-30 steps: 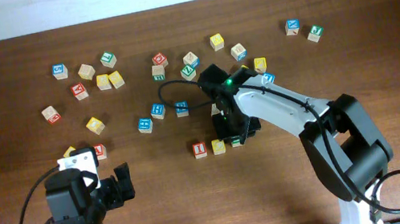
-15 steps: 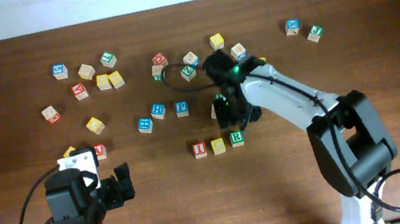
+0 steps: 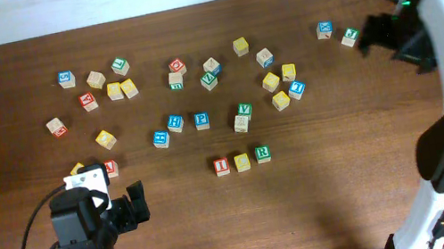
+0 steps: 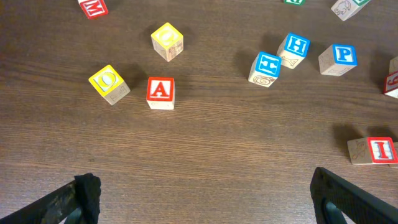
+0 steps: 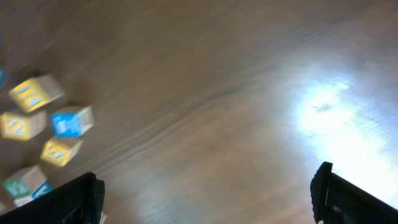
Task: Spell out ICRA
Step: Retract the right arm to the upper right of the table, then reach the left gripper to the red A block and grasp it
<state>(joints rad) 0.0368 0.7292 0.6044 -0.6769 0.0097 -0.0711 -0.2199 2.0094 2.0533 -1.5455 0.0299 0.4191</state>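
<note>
**Overhead view:** roughly thirty small lettered cubes lie on the wooden surface (image 3: 326, 206), most of them scattered across the upper half. The count is approximate, since the faces are tiny at this height. Three task cubes form one row at lower centre, left to right: the red I cube (image 3: 222, 166), the yellow C cube (image 3: 242, 163) just beside it, and the green R cube (image 3: 262, 154), set slightly higher. The fourth, the red A cube (image 3: 110, 168), sits well apart at lower left. It is near a yellow D cube (image 3: 78, 169) that is partly overlapped by the left arm's white mount. **Left wrist view:** the A and D faces are legible at upper left, and the I cube (image 4: 376, 150) lies at the right edge. The left gripper (image 4: 202, 186) is spread wide and holds nothing; only its two fingertips show, at the bottom corners. **Right wrist view:** blur makes the letters unreadable. Five blurred cubes (image 5: 71, 120) cluster at the left edge. The right gripper (image 5: 208, 186), at the upper right of the overhead frame, is likewise wide and empty.
</note>
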